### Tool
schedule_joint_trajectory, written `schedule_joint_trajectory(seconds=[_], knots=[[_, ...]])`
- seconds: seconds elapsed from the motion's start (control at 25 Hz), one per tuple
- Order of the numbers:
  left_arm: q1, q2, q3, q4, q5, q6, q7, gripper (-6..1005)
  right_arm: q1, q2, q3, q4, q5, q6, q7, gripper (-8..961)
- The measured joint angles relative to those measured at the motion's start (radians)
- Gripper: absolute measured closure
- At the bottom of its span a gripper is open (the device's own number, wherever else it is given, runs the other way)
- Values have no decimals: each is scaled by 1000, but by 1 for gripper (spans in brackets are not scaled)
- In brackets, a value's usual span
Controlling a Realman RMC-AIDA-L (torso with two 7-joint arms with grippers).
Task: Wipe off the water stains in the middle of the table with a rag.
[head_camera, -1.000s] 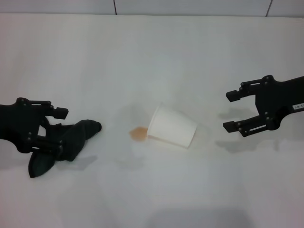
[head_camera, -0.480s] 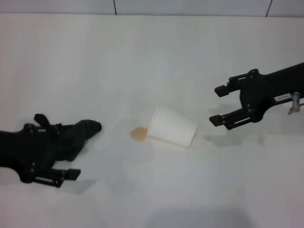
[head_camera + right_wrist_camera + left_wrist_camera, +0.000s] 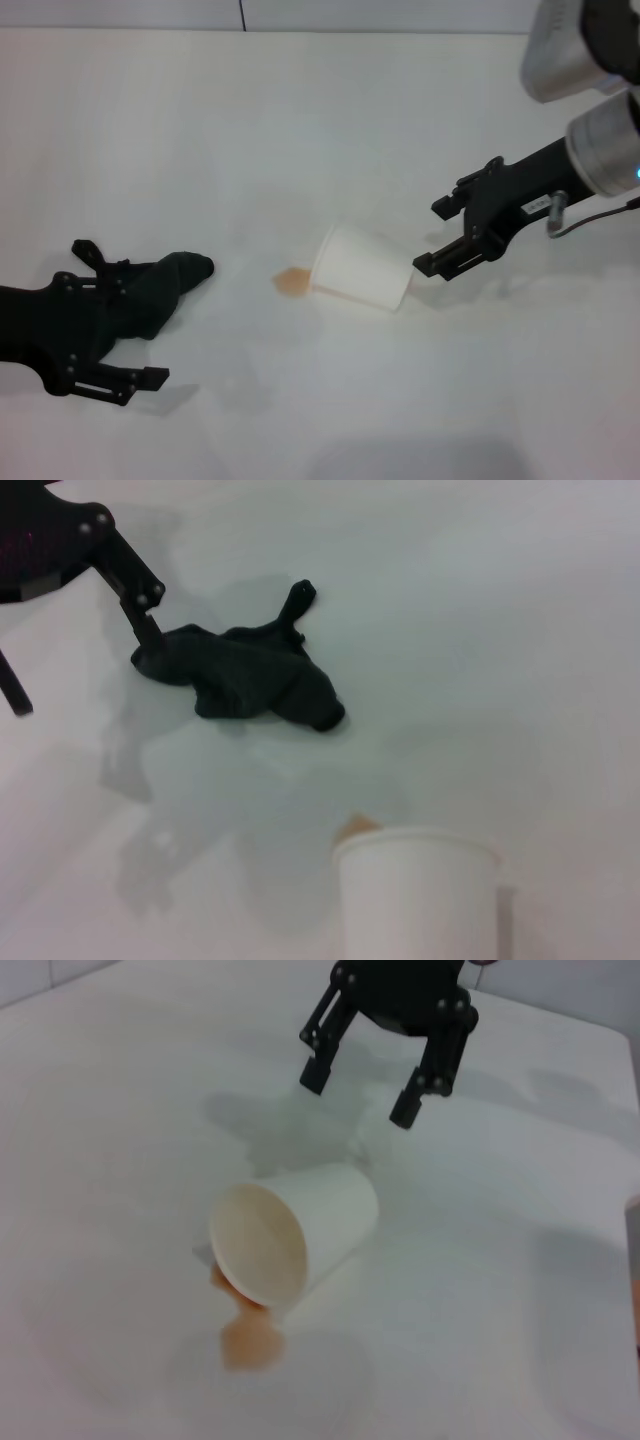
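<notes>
Your left pincer (image 3: 118, 318) sits spread over the rag (image 3: 150, 290), maybe touching it. Your right pincer (image 3: 436, 236), spread, hangs just beside the tipped cup (image 3: 360, 267).

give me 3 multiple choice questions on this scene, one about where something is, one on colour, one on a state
1. Where is the water stains' blotch?
A. at the mouth of the cup
B. under the rag
C. at the table edge

2. What colour is the rag?
A. white
B. dark green-black
C. orange

3. How is the cup?
A. upright
B. upside down
C. tipped on its side

Answers:
1. A, the orange-tan blotch lies right by the cup's open rim.
2. B, the cloth beside the left gripper looks nearly black.
3. C, it lies sideways, with the open right gripper close to its base.
</notes>
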Motion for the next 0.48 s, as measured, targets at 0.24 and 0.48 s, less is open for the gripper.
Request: schedule_joint_trajectory(seconds=[0.24, 0.48], knots=[[-6, 0, 0, 0, 1, -5, 1, 127, 81, 2, -82, 16, -54, 21, 149, 135], [-7, 0, 0, 0, 2, -5, 1, 127, 177, 4, -134, 76, -81, 14, 254, 132]])
